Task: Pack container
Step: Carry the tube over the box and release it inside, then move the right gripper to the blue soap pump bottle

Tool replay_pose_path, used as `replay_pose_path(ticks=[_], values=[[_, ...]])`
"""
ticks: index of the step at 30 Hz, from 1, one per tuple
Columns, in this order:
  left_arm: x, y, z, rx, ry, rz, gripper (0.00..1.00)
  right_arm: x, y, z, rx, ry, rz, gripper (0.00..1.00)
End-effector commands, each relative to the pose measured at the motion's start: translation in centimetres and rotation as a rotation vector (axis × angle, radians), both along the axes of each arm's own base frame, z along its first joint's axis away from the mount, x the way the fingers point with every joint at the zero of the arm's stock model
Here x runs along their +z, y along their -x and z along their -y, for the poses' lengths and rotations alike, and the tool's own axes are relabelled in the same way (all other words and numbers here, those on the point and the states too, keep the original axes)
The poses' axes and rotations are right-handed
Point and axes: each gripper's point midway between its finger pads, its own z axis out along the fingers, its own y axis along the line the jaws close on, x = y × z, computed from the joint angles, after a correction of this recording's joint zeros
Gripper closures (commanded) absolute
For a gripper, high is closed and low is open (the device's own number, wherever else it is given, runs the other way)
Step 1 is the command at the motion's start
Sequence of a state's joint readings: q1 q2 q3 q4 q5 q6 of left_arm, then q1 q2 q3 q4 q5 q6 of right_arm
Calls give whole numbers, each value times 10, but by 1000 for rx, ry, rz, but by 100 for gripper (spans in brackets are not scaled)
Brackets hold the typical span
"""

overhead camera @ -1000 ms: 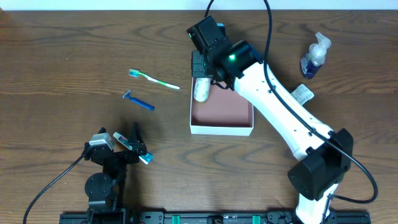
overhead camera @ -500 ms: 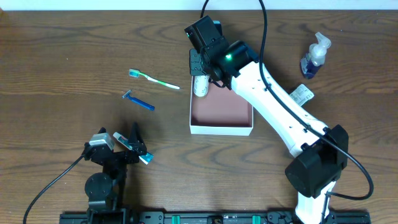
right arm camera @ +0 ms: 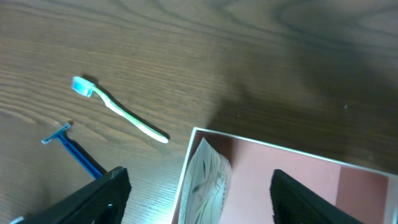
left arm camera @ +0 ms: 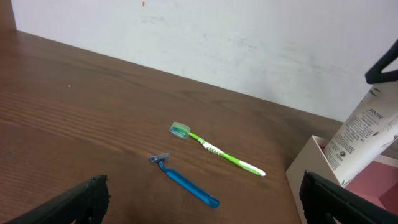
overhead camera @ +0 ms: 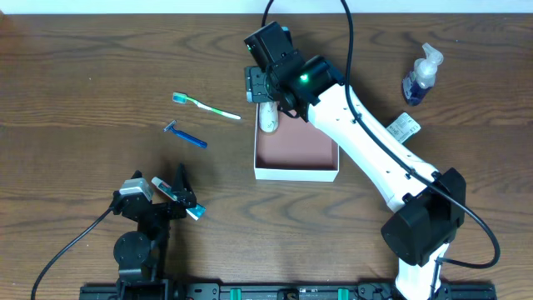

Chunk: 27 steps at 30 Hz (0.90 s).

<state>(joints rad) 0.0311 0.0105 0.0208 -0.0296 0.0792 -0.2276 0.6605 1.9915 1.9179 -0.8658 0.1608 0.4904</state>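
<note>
Note container [overhead camera: 298, 152] at table [overhead camera: 83, 75] centre, right of toothbrush [overhead camera: 206, 106] and razor [overhead camera: 185, 135]. Note 1 white tube [overhead camera: 268, 119] leaning in its far-left corner against the wall. Note right gripper [overhead camera: 264, 86] above the tube, jaws spread, gripping nothing. Note left gripper [overhead camera: 181, 198] near-left, jaws wide, empty.

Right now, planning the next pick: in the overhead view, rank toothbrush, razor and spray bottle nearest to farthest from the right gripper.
1. toothbrush, left of the right gripper
2. razor, farther down-left
3. spray bottle, far right
</note>
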Motion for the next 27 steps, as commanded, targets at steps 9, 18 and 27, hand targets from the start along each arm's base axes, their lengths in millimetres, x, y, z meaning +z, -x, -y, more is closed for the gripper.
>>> replay_pose_path(ticks=[9,18,27], values=[[-15,1,3,-20,-13,-45,2,125,6,30,4,-43,271,14],[-15,1,3,-20,-13,-45,2,125,-13,165,-175,325,263,5],[-15,1,3,-20,-13,-45,2,103,-37,261,-223,345,156,1]])
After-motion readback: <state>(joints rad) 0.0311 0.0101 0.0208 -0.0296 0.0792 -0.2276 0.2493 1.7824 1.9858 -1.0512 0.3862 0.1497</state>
